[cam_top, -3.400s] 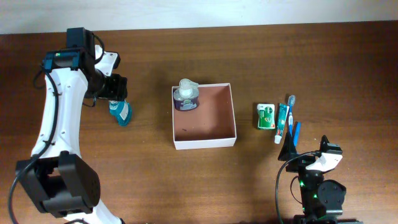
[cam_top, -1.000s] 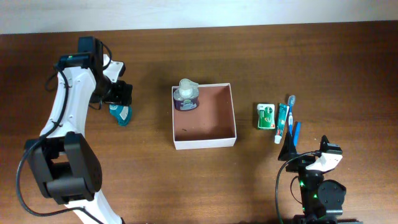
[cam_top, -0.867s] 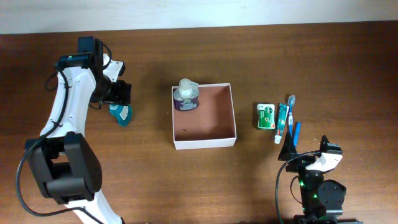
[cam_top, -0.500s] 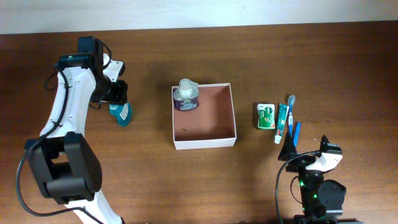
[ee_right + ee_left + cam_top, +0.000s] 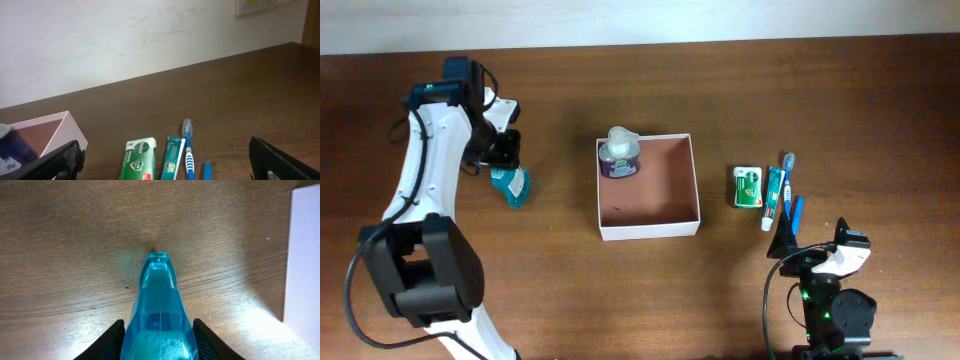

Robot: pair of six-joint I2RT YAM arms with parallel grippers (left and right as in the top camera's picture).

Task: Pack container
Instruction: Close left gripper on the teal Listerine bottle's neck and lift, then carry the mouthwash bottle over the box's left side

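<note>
The container point(image 5: 660, 190), a white-walled square box with a reddish-brown inside, stands mid-table; its wall also shows in the left wrist view point(image 5: 306, 265) and the right wrist view point(image 5: 50, 131). A purple bottle with a clear cap point(image 5: 619, 155) stands in its back left corner. My left gripper point(image 5: 504, 158) is left of the container, shut on a translucent blue bottle point(image 5: 511, 185) that stands on the table. In the left wrist view the fingers point(image 5: 158, 341) press both sides of the blue bottle point(image 5: 159, 300). My right gripper point(image 5: 815, 245) is open and empty at the front right.
Right of the container lie a green soap pack point(image 5: 748, 187), a toothpaste tube point(image 5: 775, 192), a blue toothbrush point(image 5: 787, 178) and a small blue piece point(image 5: 797, 208). The soap pack point(image 5: 137, 160), tube point(image 5: 174, 159) and toothbrush point(image 5: 188, 149) show ahead of my right gripper point(image 5: 170, 167).
My left gripper has closed its fingers onto the blue bottle and moved slightly down. The right arm has not moved.
</note>
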